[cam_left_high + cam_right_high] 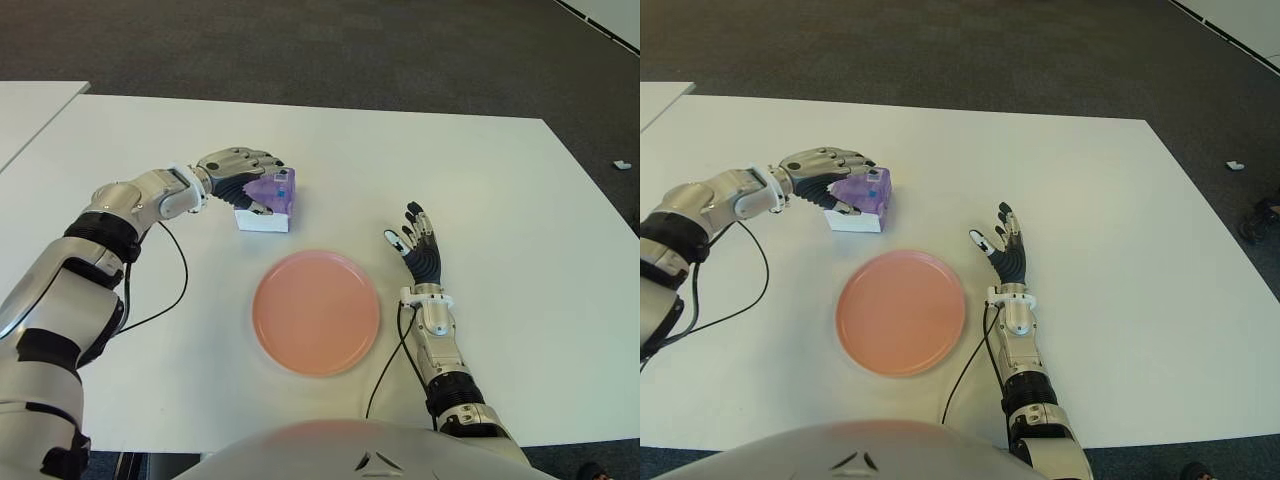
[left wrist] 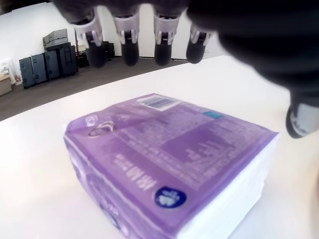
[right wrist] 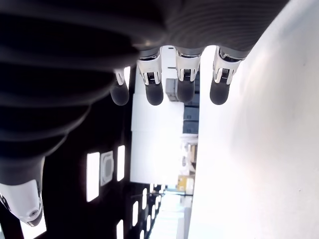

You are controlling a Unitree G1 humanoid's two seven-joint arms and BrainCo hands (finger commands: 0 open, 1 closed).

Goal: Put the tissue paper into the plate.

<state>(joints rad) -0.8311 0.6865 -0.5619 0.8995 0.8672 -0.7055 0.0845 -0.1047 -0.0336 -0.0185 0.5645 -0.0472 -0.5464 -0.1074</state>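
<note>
Where it lies, purple-wrapped tissue paper (image 2: 169, 164), white-sided

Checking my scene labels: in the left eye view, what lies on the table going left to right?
left hand → tissue pack → pink plate → right hand

A wide white table (image 1: 520, 200) fills most of the scene, with dark grey carpet (image 1: 300, 50) beyond its far edge. The corner of a second white table (image 1: 30, 105) shows at the far left, and a small white scrap (image 1: 622, 165) lies on the carpet at the right. In the left wrist view, dark cases (image 2: 47, 62) stand against a white wall (image 2: 30, 25).
</note>
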